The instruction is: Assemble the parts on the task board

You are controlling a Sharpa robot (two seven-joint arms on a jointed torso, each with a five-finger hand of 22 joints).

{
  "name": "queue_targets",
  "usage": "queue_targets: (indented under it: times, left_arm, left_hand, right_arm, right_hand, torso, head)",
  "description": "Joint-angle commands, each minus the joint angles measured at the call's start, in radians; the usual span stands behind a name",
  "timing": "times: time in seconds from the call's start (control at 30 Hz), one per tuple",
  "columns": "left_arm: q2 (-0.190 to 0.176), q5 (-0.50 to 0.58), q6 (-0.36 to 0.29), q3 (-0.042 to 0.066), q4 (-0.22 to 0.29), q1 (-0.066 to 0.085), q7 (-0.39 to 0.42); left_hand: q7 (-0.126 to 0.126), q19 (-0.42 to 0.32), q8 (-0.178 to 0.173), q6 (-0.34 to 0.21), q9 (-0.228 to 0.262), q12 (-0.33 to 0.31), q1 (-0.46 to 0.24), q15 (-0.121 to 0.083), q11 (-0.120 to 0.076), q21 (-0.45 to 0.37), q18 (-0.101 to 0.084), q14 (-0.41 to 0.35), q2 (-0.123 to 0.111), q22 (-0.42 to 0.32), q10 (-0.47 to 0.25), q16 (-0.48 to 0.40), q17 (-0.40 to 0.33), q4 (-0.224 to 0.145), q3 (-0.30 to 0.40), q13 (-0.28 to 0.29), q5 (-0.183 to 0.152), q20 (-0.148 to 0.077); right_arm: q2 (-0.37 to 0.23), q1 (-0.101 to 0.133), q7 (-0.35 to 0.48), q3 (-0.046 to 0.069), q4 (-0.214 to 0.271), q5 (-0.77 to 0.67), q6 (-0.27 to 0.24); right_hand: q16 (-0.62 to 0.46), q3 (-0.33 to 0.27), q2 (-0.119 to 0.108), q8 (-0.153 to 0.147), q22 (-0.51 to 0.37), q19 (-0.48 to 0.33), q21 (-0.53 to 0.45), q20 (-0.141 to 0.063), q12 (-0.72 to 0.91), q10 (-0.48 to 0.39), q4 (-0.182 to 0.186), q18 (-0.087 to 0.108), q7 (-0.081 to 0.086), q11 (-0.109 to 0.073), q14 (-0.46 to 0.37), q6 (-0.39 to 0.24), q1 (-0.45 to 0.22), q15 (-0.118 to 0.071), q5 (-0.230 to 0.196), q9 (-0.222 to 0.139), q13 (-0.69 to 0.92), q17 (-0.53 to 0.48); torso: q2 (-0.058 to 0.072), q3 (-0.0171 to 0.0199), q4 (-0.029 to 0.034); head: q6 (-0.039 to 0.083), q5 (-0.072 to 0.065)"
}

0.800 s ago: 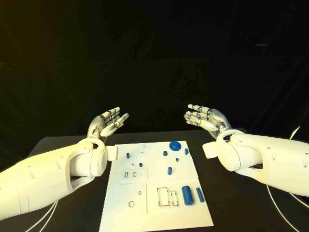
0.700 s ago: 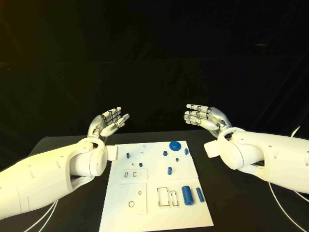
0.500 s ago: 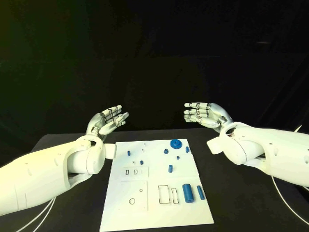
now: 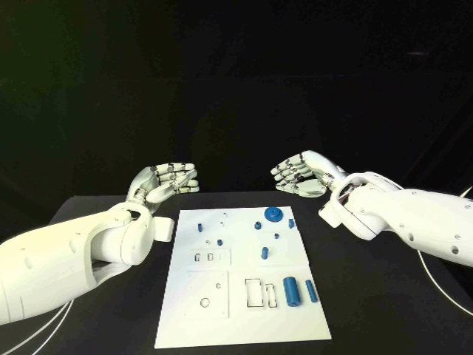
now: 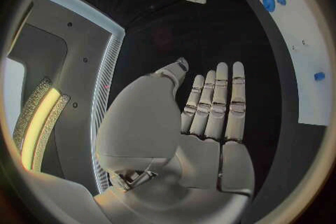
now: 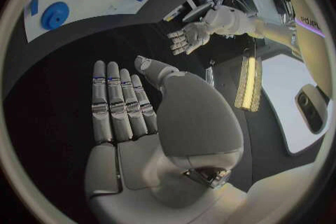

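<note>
The task board (image 4: pixel 242 296), a long white plate, lies in the middle of the black bench (image 4: pixel 386 296), running from 6 o'clock up toward 12 in the head view. Its blue parts are scattered over it: a round disc (image 4: pixel 272 215) at the far end near 12 o'clock, a small block (image 4: pixel 291 222) just beside it toward 3, a few short pegs (image 4: pixel 265 252) standing around the middle, and a large cylinder (image 4: pixel 291 291) with a slimmer pin (image 4: pixel 309 291) next to it at about 4 o'clock of the board's centre. Outlined rectangular slots (image 4: pixel 253 291) sit just beside the cylinder, on its 9 o'clock side.

Neither hand has anything in it. The left hand (image 4: pixel 164 181) hovers beyond the board's far corner at about 11 o'clock, well apart from every part; its wrist view shows the fingers (image 5: pixel 218 101) straight, side by side, and released. The right hand (image 4: pixel 301 176) hangs at about 1 o'clock, likewise above the bench and clear of the board, palm flat and fingers (image 6: pixel 119 103) extended, grasping nothing.

By my reading the assembly has not begun; no part looks seated in a slot.

The risks lie ahead. The pegs are small and stand close together, so a broad hand coming down for one could topple its neighbours. The cylinder and pin lie on their sides and may roll off toward 3 o'clock if nudged. The board seems to rest loose on the bench, so a sideways push could shift it.
</note>
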Motion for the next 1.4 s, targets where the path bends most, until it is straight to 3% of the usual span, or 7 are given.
queue_targets:
  times: [0.03, 0.23, 0.5, 0.6, 0.87, 1.03, 1.4]
  left_arm:
    - [-0.014, -0.068, 0.071, 0.005, 0.034, 0.005, -0.019]
    - [-0.058, -0.087, 0.088, 0.016, 0.116, 0.008, -0.035]
    - [-0.088, -0.117, 0.101, 0.033, 0.192, 0.009, -0.051]
    - [-0.091, -0.123, 0.101, 0.038, 0.203, 0.010, -0.056]
    - [-0.099, -0.130, 0.103, 0.042, 0.219, 0.022, -0.065]
    - [-0.106, -0.130, 0.104, 0.043, 0.227, 0.029, -0.068]
    - [-0.106, -0.128, 0.112, 0.043, 0.222, 0.037, -0.071]
  left_hand:
    - [0.003, 0.023, 0.007, 0.016, 0.002, -0.002, 0.009, -0.011, -0.008, 0.019, 0.012, 0.027, -0.006, 0.010, 0.025, 0.018, 0.022, 0.002, 0.009, -0.001, 0.002, -0.012]
    - [0.000, 0.049, -0.003, 0.027, 0.002, -0.038, 0.009, -0.028, -0.016, 0.078, 0.008, 0.069, -0.024, 0.046, 0.052, 0.096, 0.111, 0.003, 0.021, -0.007, 0.002, -0.035]
    - [0.001, 0.033, -0.012, 0.037, 0.003, -0.062, 0.004, -0.033, -0.019, 0.137, 0.005, 0.048, -0.030, 0.089, 0.079, 0.184, 0.208, 0.002, 0.026, -0.004, 0.002, -0.044]
    - [0.000, 0.028, -0.014, 0.039, 0.004, -0.067, 0.001, -0.035, -0.019, 0.153, 0.005, 0.041, -0.033, 0.101, 0.082, 0.206, 0.230, 0.003, 0.027, -0.003, 0.002, -0.045]
    - [0.000, 0.025, -0.021, 0.038, 0.006, -0.077, -0.003, -0.036, -0.019, 0.199, 0.005, 0.030, -0.035, 0.134, 0.082, 0.258, 0.272, 0.004, 0.028, -0.002, 0.002, -0.050]
    - [0.001, 0.021, -0.023, 0.036, 0.006, -0.080, -0.004, -0.036, -0.019, 0.206, 0.005, 0.025, -0.034, 0.139, 0.079, 0.264, 0.278, 0.005, 0.029, -0.002, 0.002, -0.051]
    - [0.002, 0.017, -0.025, 0.035, 0.006, -0.081, -0.006, -0.035, -0.018, 0.212, 0.004, 0.022, -0.034, 0.144, 0.077, 0.270, 0.282, 0.006, 0.028, -0.003, 0.002, -0.051]
  right_arm:
    - [0.008, 0.008, -0.115, 0.002, 0.000, -0.310, 0.074]
    - [0.028, 0.019, -0.210, 0.003, 0.000, -0.509, 0.138]
    - [0.063, 0.019, -0.279, 0.003, -0.035, -0.639, 0.168]
    - [0.076, 0.018, -0.293, 0.003, -0.046, -0.665, 0.165]
    - [0.104, 0.011, -0.324, 0.003, -0.058, -0.705, 0.176]
    - [0.109, 0.003, -0.335, 0.003, -0.060, -0.718, 0.193]
    - [0.114, -0.010, -0.376, 0.004, -0.046, -0.750, 0.225]
  right_hand:
    - [0.091, -0.065, -0.006, 0.027, 0.118, 0.118, 0.201, -0.071, -0.002, 0.140, -0.005, 0.010, -0.035, -0.052, 0.213, 0.094, 0.006, -0.074, -0.028, 0.012, 0.003, 0.089]
    - [0.229, -0.071, -0.032, 0.015, 0.219, 0.208, 0.360, -0.117, -0.002, 0.172, 0.034, 0.013, -0.057, -0.079, 0.380, 0.109, -0.017, -0.117, -0.035, 0.014, 0.006, 0.237]
    - [0.423, -0.021, -0.072, 0.006, 0.299, 0.227, 0.455, -0.131, -0.003, 0.189, 0.092, 0.012, -0.066, -0.087, 0.386, 0.116, -0.022, -0.123, -0.034, 0.027, 0.011, 0.436]
    - [0.491, -0.010, -0.081, 0.006, 0.456, 0.285, 0.582, -0.132, -0.003, 0.191, 0.107, -0.010, -0.069, -0.089, 0.396, 0.116, -0.023, -0.124, -0.032, 0.034, 0.012, 0.486]
    - [0.914, 0.018, -0.107, 0.014, 0.946, 0.444, 0.964, -0.133, -0.002, 0.198, 0.146, -0.081, -0.074, -0.092, 0.430, 0.110, -0.030, -0.125, -0.016, 0.065, 0.016, 0.854]
    - [1.038, 0.021, -0.115, 0.017, 1.083, 0.489, 1.065, -0.129, -0.004, 0.179, 0.156, -0.102, -0.073, -0.089, 0.440, 0.102, -0.033, -0.121, -0.017, 0.079, 0.013, 0.964]
    - [1.093, 0.003, -0.121, 0.015, 1.192, 0.529, 1.144, -0.120, -0.001, 0.115, 0.162, -0.120, -0.083, -0.089, 0.434, 0.078, -0.037, -0.125, -0.011, 0.095, 0.012, 0.994]
  torso:
    - [0.023, -0.0019, 0.0115]
    - [0.050, -0.0064, 0.0167]
    - [0.082, -0.0122, 0.0314]
    - [0.090, -0.0136, 0.0369]
    - [0.111, -0.0155, 0.0482]
    - [0.121, -0.0168, 0.0510]
    - [0.133, -0.0159, 0.0521]
  head:
    - [-0.001, -0.007]
    - [0.001, -0.018]
    - [0.012, -0.024]
    - [0.011, -0.022]
    - [0.006, -0.017]
    - [0.004, -0.016]
    - [0.004, -0.018]
